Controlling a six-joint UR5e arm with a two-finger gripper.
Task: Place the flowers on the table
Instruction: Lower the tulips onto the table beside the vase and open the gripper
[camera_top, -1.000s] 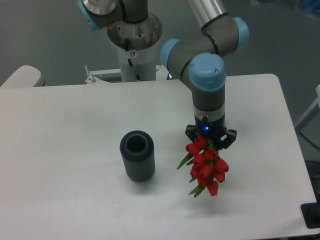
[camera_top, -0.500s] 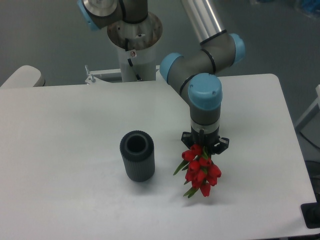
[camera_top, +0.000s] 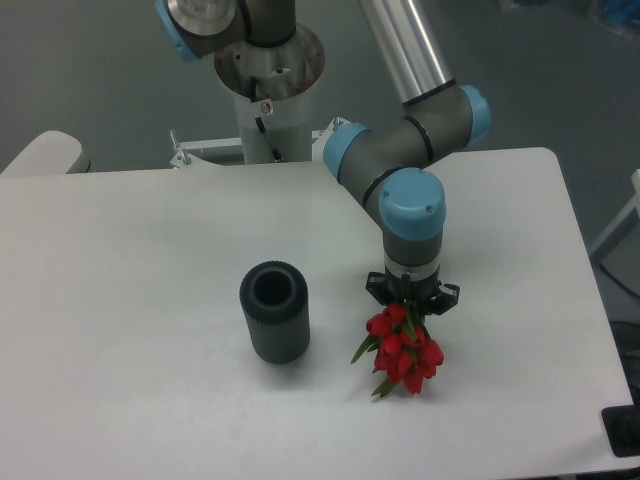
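White table (camera_top: 120, 260) spreads wide around gripper (camera_top: 411, 303), jaws clamped on flowers (camera_top: 402, 348) beside vase (camera_top: 274, 312).

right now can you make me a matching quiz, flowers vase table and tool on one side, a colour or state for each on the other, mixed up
Things:
1. flowers
2. vase
3. table
4. tool

Descriptions:
A. dark grey, ribbed, standing upright and empty
B. white and flat, with rounded corners
C. red heads with green leaves, hanging below the arm
D. black, pointing down, right of the vase

Pairs: 1-C, 2-A, 3-B, 4-D
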